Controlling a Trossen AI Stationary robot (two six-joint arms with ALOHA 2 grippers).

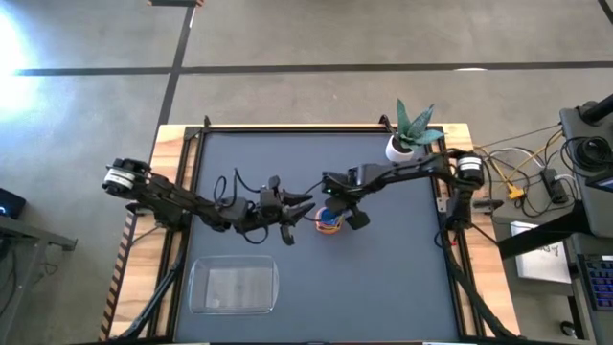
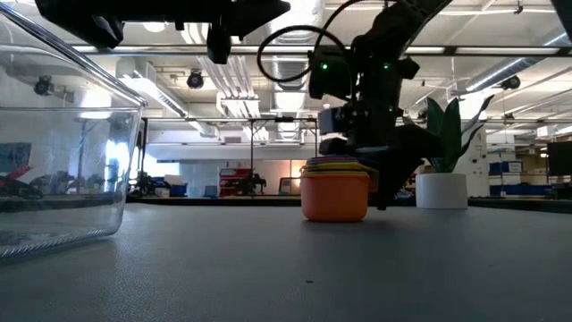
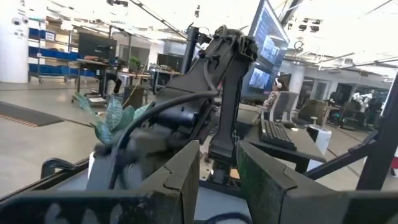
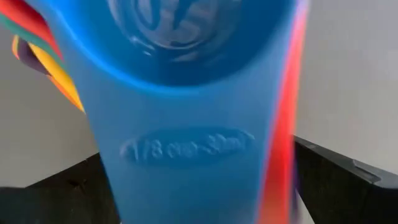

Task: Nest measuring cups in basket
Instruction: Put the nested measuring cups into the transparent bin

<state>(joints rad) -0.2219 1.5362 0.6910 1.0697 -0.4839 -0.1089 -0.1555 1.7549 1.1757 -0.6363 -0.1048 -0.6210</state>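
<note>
Right gripper [image 1: 337,218] straddles the cup stack [image 1: 329,221] mid-table, jaws apart around the handles – clamp them squarely, lift level, carry to basket [image 1: 234,286] at near-left; left gripper [image 1: 292,209] open, idle beside.

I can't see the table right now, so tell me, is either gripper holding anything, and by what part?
The right gripper is at the nested measuring cups, their handles between its fingers, but a closed grip cannot be confirmed. The left gripper holds nothing.

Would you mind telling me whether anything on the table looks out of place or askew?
Nothing looks spilled or damaged. The nested measuring cups stand upright mid-table at the right end effector, outside the basket, which sits apart near the table's front edge.
</note>
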